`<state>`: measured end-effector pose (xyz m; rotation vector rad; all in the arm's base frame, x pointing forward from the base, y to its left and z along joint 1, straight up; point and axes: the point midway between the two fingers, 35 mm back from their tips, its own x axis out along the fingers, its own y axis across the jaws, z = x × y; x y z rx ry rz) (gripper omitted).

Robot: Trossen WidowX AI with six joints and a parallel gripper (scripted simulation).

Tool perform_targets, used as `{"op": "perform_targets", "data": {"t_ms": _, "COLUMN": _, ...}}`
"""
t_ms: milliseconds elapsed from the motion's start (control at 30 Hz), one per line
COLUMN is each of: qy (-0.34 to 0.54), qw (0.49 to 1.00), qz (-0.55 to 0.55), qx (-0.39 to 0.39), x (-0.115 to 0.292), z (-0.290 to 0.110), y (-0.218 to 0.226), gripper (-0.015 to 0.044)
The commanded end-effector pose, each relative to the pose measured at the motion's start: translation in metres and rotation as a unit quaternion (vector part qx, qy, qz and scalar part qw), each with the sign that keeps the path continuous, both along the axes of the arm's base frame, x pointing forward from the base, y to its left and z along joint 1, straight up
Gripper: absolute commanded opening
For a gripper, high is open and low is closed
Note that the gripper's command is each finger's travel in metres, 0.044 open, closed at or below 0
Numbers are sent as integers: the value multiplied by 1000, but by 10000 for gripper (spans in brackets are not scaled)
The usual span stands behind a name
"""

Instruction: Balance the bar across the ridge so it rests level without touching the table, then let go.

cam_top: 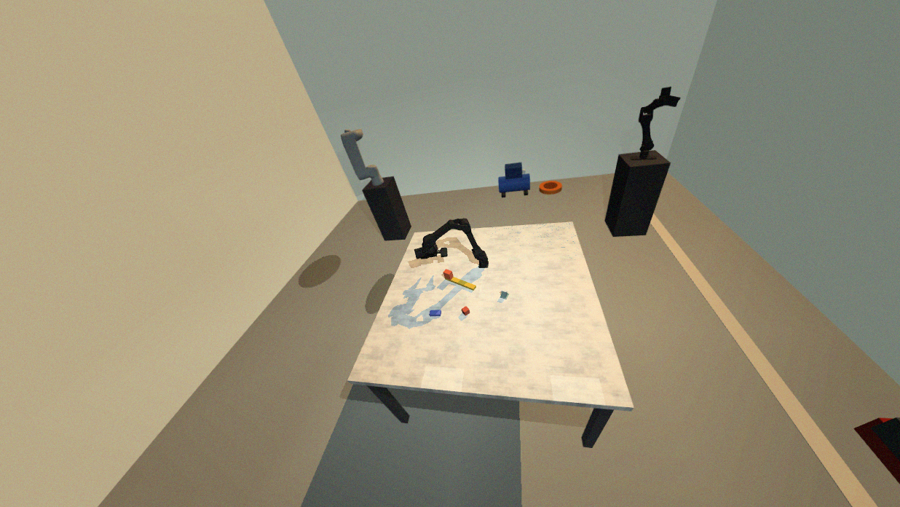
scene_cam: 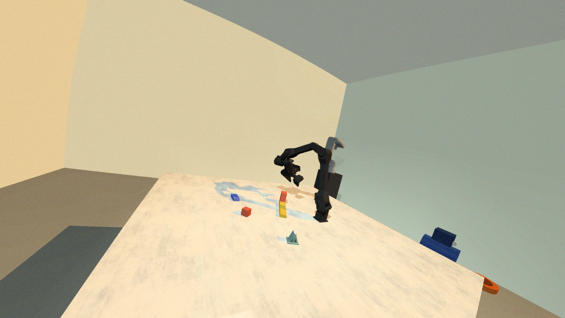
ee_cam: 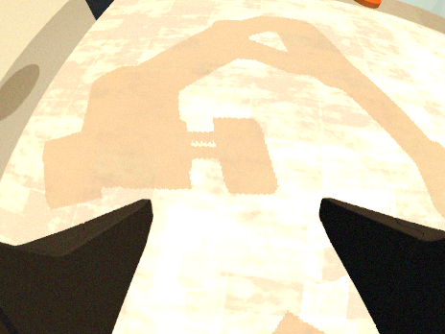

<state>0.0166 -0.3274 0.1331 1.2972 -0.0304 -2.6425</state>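
A room with cream and pale blue-grey walls and a brown floor holds a pale, mottled table [cam_top: 503, 352] on dark legs. Around it stand two dark pedestals, one [cam_top: 387, 207] carrying a grey arm and the other [cam_top: 636, 191] a black arm, and by the far wall sit a blue tank-shaped machine and an orange ring [cam_top: 550, 186] on the floor.

The bar [cam_top: 461, 282] lies flat on the table near the robot arm's base [scene_cam: 321, 217]. It is long and slim, mostly yellow, with a red-orange block at one end (in the exterior view it runs away from the camera, so it looks upright). The ridge [scene_cam: 292, 238], a small teal wedge with a sharp crest, stands on the table well apart from the bar. A small red cube [scene_cam: 245, 211] and a blue block [scene_cam: 235, 197] lie nearby on the table.

The gripper [scene_cam: 293, 173] hangs above the table beyond the bar's red end, its fingers spread wide with nothing between them; only the table shows in the gap.
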Motion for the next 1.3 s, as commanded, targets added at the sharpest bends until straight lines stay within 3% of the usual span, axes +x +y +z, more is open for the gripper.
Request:
{"op": "perform_targets", "data": {"t_ms": 0, "qy": 0, "qw": 1000, "qz": 2, "qx": 2, "x": 0, "z": 0, "y": 0, "gripper": 374}}
{"op": "perform_targets", "data": {"t_ms": 100, "qy": 0, "qw": 999, "qz": 34, "qx": 23, "x": 4, "z": 1, "y": 2, "gripper": 315}}
{"op": "perform_targets", "data": {"t_ms": 633, "qy": 6, "qw": 953, "qz": 255, "qx": 163, "x": 31, "z": 4, "y": 18, "gripper": 315}}
{"op": "perform_targets", "data": {"t_ms": 1267, "qy": 23, "qw": 810, "qz": 507, "qx": 293, "x": 61, "z": 9, "y": 41, "gripper": 315}}
